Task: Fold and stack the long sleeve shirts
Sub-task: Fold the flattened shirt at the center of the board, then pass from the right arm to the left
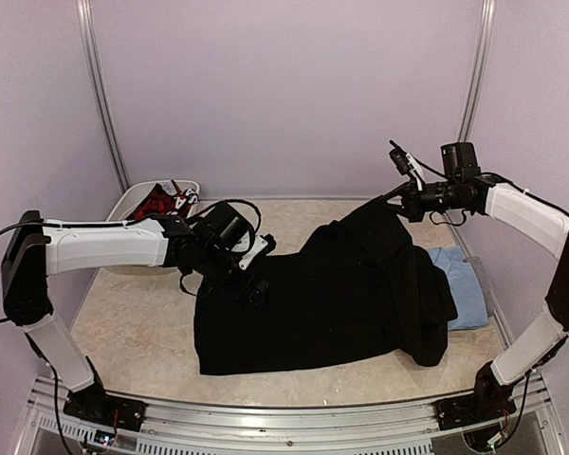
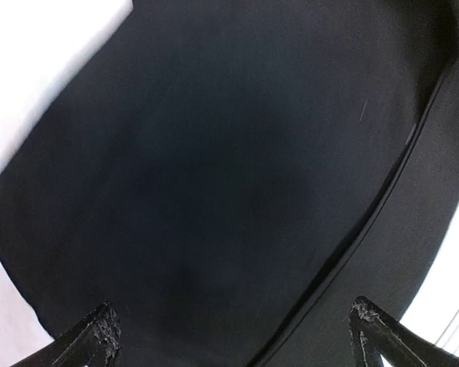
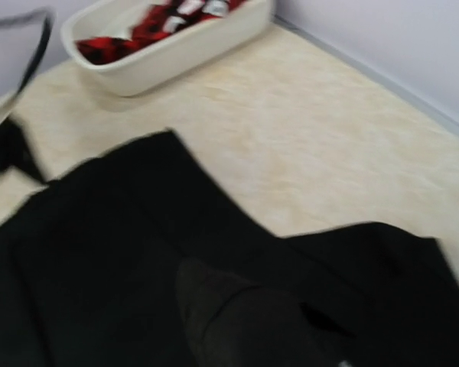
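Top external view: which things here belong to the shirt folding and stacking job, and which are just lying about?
Part of the job:
- plain black cloth shirt, spread out in the middle, one part lifted
- light blue cloth shirt, at the right, partly covered by the black one

- cream plastic tub, far left corner
- red and black shirts inside it

Just lying about:
- nothing
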Robot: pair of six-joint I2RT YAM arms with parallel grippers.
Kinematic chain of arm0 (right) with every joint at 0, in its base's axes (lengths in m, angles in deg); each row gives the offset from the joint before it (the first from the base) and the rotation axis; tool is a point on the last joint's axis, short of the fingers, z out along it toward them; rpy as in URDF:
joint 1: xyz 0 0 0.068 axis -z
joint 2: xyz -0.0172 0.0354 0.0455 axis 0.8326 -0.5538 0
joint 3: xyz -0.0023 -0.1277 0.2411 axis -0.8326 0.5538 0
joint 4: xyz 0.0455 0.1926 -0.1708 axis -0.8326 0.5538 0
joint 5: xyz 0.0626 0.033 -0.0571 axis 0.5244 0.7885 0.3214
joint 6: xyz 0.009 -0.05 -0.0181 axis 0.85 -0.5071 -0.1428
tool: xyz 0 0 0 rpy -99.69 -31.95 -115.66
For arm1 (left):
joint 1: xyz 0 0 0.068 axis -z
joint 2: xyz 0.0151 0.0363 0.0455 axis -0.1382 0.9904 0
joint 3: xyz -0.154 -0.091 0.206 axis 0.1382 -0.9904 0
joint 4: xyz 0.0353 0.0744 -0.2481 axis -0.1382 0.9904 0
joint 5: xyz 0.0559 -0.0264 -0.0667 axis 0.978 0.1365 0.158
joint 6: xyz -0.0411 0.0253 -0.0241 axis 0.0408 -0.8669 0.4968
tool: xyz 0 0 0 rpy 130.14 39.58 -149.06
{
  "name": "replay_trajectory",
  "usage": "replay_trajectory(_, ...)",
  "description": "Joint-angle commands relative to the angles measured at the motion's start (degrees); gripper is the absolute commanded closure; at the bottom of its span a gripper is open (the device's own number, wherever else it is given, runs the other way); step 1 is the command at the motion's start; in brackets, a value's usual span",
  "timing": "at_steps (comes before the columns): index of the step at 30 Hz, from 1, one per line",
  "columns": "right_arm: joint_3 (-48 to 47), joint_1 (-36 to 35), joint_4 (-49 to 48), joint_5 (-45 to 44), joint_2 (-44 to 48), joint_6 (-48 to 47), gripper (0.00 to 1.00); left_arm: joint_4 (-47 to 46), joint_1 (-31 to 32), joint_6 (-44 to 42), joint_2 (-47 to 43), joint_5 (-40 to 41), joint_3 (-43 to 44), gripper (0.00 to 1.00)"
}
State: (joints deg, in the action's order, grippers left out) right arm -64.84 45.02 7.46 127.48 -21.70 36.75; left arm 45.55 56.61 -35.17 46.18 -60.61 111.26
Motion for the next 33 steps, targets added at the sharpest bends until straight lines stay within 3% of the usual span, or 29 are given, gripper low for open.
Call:
replay_trajectory(1, 3.36, -0.31, -4.57, 10.79, 3.41, 2.20, 1.00, -18.14, -1.21, 4.44, -3.91, -7.09, 2.75, 0.01)
replay_trajectory(4, 6.55, -0.44, -8.72, 17.51, 5.09, 6.14, 1.00, -30.14, -1.78, 7.32, -4.22, -12.51, 1.59, 0.01)
replay_trajectory(7, 10.42, -1.30, -12.26, 21.27, 8.26, 7.95, 1.00, -36.30, -4.70, 15.49, -0.26, -22.22, 4.63, 0.03)
replay_trajectory(11, 14.54, -2.27, -14.64, 24.75, 12.17, 8.29, 1.00, -50.79, -7.96, 32.87, 5.66, -38.35, 5.01, 0.06)
replay_trajectory(16, 17.10, -3.83, -15.20, 26.99, 14.97, 7.44, 1.00, -62.58, -7.78, 47.94, 13.50, -49.73, 9.42, 0.05)
replay_trajectory(19, 17.24, -4.94, -14.96, 27.15, 15.79, 6.72, 1.00, -74.47, -7.26, 60.36, 18.25, -55.22, 9.97, 0.04)
replay_trajectory(26, 16.71, -5.17, -15.03, 24.34, 17.09, 6.10, 1.00, -98.46, -6.65, 84.94, 25.23, -58.22, 5.54, 0.01)
replay_trajectory(33, 16.39, -5.19, -15.91, 23.85, 16.98, 6.65, 1.00, -102.80, -5.49, 88.81, 25.43, -56.84, 1.22, 0.01)
